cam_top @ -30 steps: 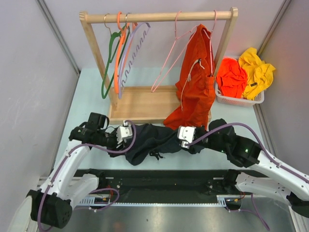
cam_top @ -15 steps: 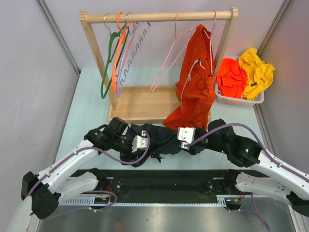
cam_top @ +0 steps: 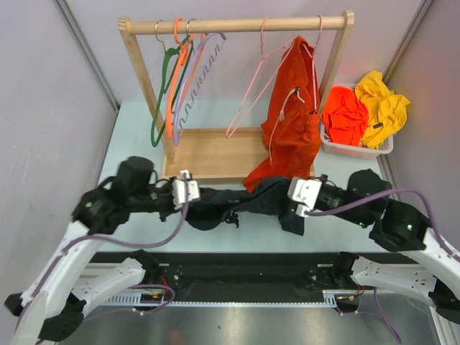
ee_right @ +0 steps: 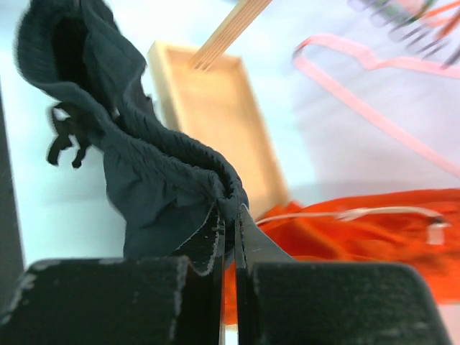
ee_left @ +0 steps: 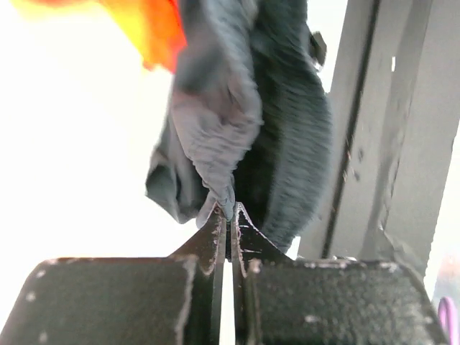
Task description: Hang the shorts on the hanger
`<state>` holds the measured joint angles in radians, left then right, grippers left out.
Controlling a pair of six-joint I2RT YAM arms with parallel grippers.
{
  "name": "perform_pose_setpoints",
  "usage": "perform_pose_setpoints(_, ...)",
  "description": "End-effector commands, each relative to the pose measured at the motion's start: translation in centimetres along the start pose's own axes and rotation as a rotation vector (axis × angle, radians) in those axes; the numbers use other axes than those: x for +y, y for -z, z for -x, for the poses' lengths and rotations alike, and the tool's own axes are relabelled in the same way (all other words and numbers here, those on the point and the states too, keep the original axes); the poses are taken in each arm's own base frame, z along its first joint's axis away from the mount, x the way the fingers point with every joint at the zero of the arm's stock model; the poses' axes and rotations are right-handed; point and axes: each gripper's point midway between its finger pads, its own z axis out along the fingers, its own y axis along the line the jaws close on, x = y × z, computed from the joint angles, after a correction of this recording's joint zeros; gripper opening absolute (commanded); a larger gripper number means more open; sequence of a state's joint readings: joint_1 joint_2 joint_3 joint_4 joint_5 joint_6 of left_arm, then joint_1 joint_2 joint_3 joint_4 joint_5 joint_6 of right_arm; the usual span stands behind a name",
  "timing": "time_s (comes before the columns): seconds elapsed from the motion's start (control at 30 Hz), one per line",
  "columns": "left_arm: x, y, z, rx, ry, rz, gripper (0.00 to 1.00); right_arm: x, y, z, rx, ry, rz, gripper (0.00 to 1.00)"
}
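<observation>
Near the front of the table (cam_top: 136, 129), left gripper (cam_top: 195, 195) and right gripper (cam_top: 287, 203) each pinch an end of the shorts (cam_top: 237, 203), strung between them well above it. Raise both ends level to hold the waistband taut; beyond, the hanger (cam_top: 246, 97) hangs tight beside orange shorts (cam_top: 291, 108), freer leftward.

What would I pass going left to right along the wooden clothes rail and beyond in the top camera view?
Green plastic hanger → orange plastic hanger → lilac wavy-edged hanger → thin pale-pink hanger → bright orange hanging garment → white basket holding a crumpled orange garment, then a yellow garment.
</observation>
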<state>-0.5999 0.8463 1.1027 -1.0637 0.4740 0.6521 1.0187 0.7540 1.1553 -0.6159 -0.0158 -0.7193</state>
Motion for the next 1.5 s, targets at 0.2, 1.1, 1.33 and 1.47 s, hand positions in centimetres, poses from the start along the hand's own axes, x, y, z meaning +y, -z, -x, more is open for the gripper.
perform_pose_setpoints(0.2, -0.1, 7.6, 5.6, -0.09, 0.092, 0.115, 0.0, -3.3, 1.0, 4.1, -0.077, -0.038, -0.067, 0.0)
perform_pose_setpoints(1.1, 6.5, -9.4, -13.2, 0.284, 0.369, 0.254, 0.39, 6.2, -10.0, -18.9, 0.303, -0.202, 0.212, 0.42)
perform_pose_setpoints(1.33, 3.4, -3.9, -3.7, -0.009, 0.161, 0.12, 0.74, 2.4, -6.9, -12.8, 0.198, -0.268, 0.09, 0.78)
perform_pose_setpoints(1.47, -0.1, -1.2, 1.5, -0.078, 0.044, -0.012, 0.78, 1.2, -4.5, -8.6, 0.105, -0.312, 0.042, 0.84)
